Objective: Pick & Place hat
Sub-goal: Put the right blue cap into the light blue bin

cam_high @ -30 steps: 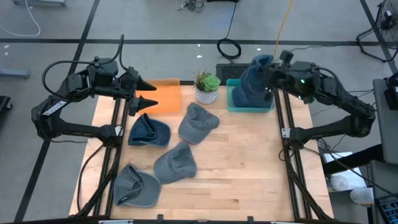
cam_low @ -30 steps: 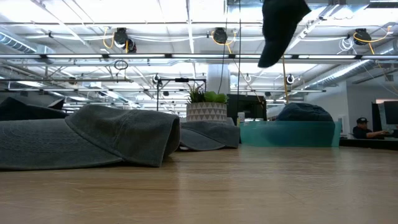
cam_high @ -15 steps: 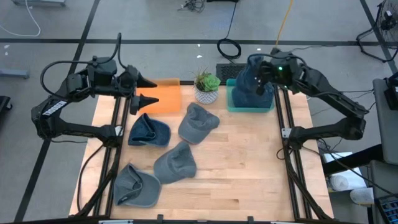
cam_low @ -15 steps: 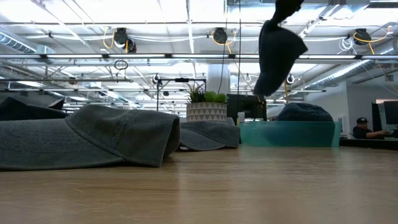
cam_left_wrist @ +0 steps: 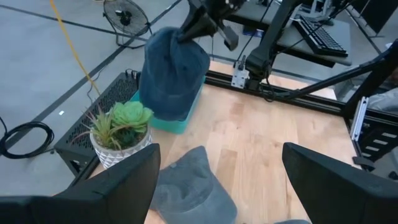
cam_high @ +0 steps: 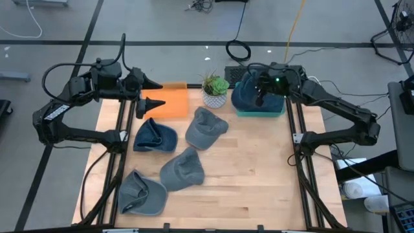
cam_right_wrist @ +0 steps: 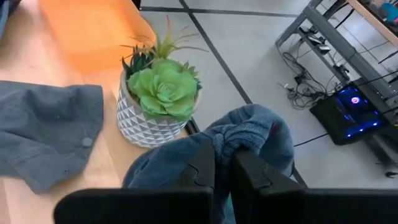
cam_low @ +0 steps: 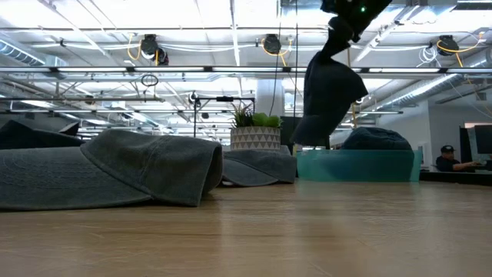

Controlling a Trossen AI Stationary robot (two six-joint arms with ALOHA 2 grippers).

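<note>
right end effector (cam_high: pixel 260 89) clamped on bunched crown of blue hat (cam_left_wrist: pixel 171 71) | over teal bin (cam_high: pixel 260 108), bench 1 o'clock | soft, light, floppy: pinch fabric fold | left end effector (cam_high: pixel 150 94) wide open, empty

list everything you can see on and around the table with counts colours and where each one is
held hat: 1, dark blue, hanging from the right gripper over the teal bin
teal bin: 1, teal, back right of the table, with another dark hat in it per the low view
hats on the table: 4, three grey and one dark blue, left and middle of the table
orange tray: 1, orange, back left
potted succulent: 1, green plant in a white patterned pot, back middle between tray and bin
left gripper: 1, dark, open, above the orange tray's left edge
right gripper: 1, dark, shut on the held hat
</note>
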